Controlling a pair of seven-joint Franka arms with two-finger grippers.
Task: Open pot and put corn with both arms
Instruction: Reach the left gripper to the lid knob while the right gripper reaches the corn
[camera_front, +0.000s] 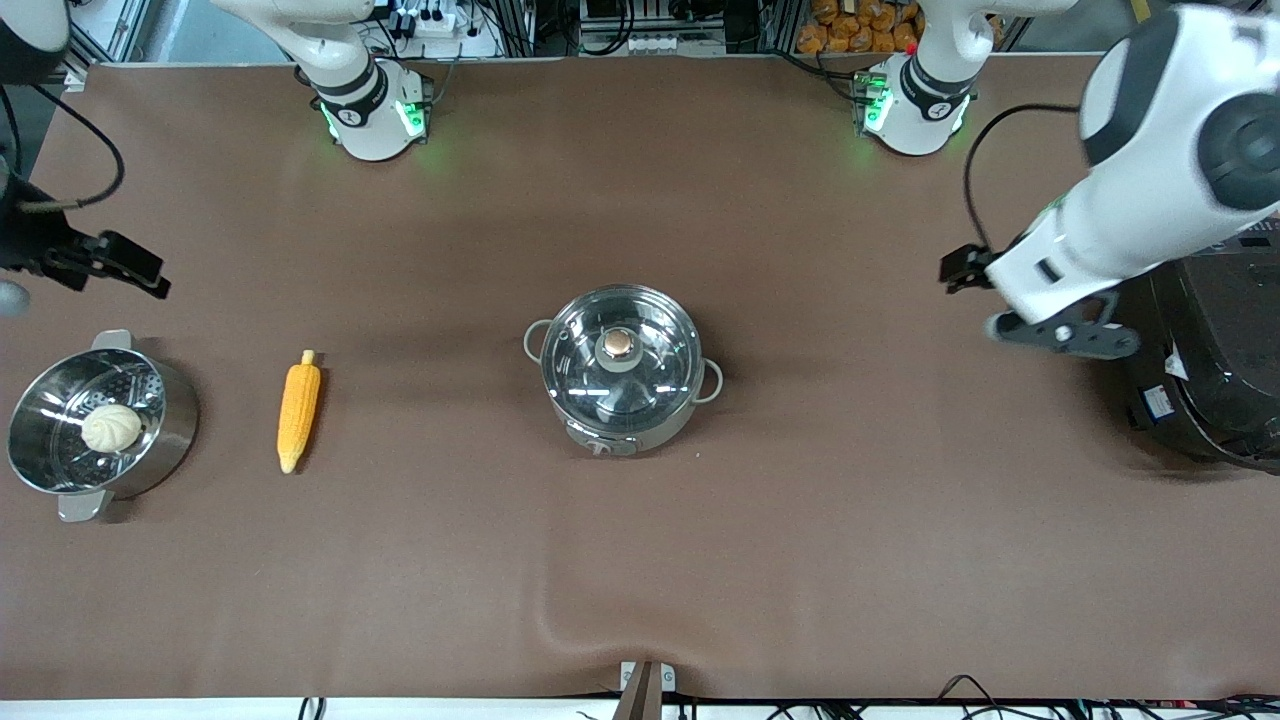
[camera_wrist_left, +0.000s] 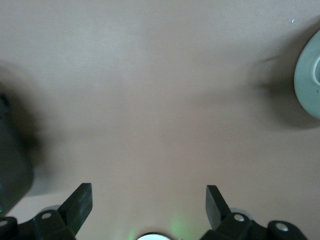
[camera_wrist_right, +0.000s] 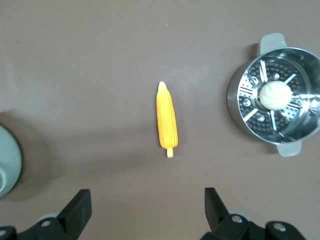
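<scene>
At mid-bench we see the pot (camera_front: 621, 370) with its glass lid (camera_front: 620, 358) on, copper knob (camera_front: 619, 345) upright. Toward the right arm's edge lies the corn (camera_front: 298, 410), beside the steel steamer pot (camera_front: 95, 424) holding a pale bun (camera_front: 111, 427). We find the right gripper (camera_wrist_right: 145, 210) spread wide over bare cloth near that edge, grasping nothing. Our left gripper (camera_wrist_left: 147, 205) hangs equally released over the brown table (camera_front: 820, 520) beside the black rice cooker (camera_front: 1215, 370).
</scene>
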